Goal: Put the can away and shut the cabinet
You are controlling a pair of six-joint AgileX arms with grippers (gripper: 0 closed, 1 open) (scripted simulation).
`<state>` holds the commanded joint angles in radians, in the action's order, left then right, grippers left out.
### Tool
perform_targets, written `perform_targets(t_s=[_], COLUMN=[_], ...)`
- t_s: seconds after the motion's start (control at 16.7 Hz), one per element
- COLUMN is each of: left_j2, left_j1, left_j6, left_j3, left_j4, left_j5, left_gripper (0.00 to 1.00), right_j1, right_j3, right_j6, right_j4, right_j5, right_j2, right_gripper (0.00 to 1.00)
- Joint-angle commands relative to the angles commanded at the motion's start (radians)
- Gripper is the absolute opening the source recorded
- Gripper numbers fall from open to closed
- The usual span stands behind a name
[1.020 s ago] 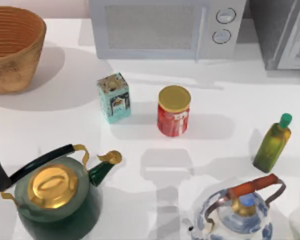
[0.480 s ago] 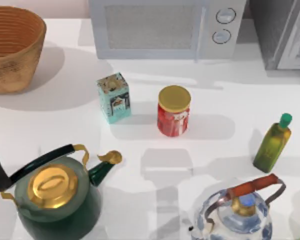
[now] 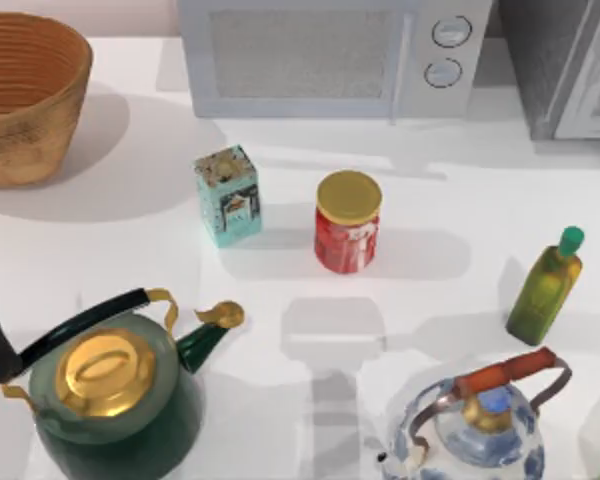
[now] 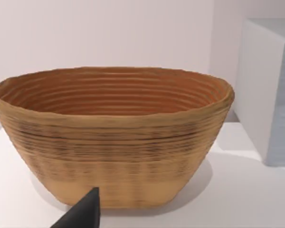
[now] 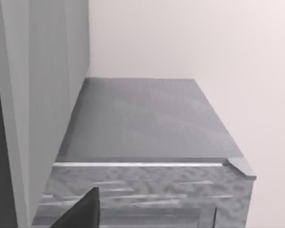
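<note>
Partly cropped: cabinet (image 3: 565,65), beyond the can (image 3: 347,221).

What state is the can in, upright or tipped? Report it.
Upright. In the top view the red can stands on the white table with its round gold lid facing up, apart from the teal box.

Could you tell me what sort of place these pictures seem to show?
It looks like a kitchen counter, in a rendered scene. A white microwave stands at the back beside a grey speckled cabinet, and a green kettle, an oil bottle and a red can stand on the white table.
</note>
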<state>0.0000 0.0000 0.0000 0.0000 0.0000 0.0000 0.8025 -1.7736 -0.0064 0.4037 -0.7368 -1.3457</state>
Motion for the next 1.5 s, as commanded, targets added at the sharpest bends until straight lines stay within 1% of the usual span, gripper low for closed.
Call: perform_targets(t_s=[0.18,0.54,0.66,0.78,0.9,1.02,1.26,1.32,1.5], left_j2=[0.0,0.0,0.0,0.0,0.0,0.0,0.0,0.0,0.0], left_j1=[0.0,0.0,0.0,0.0,0.0,0.0,0.0,0.0,0.0], left_j6=[0.0,0.0,0.0,0.0,0.0,0.0,0.0,0.0,0.0], left_j3=[0.0,0.0,0.0,0.0,0.0,0.0,0.0,0.0,0.0], left_j4=[0.0,0.0,0.0,0.0,0.0,0.0,0.0,0.0,0.0], left_j5=[0.0,0.0,0.0,0.0,0.0,0.0,0.0,0.0,0.0], left_gripper=[1.0,1.0,1.0,1.0,1.0,1.0,1.0,1.0,1.0], right_j1=[-0.247,-0.832,-0.995,-1.12,-1.202,-1.241,-1.244,-1.222,-1.203], right_j3=[-0.008,0.006,0.017,0.031,0.044,0.052,0.053,0.045,0.019], right_j6=[0.014,0.052,0.051,0.045,0.035,0.029,0.028,0.017,0.017], right_j4=[0.013,0.029,0.031,0.034,0.037,0.039,0.039,0.046,0.036], right_j5=[0.255,0.8,0.949,1.069,1.149,1.187,1.19,1.208,1.19], right_j2=[-0.003,0.017,0.03,0.042,0.05,0.054,0.054,0.076,0.04], right_gripper=[1.0,1.0,1.0,1.0,1.0,1.0,1.0,1.0,1.0])
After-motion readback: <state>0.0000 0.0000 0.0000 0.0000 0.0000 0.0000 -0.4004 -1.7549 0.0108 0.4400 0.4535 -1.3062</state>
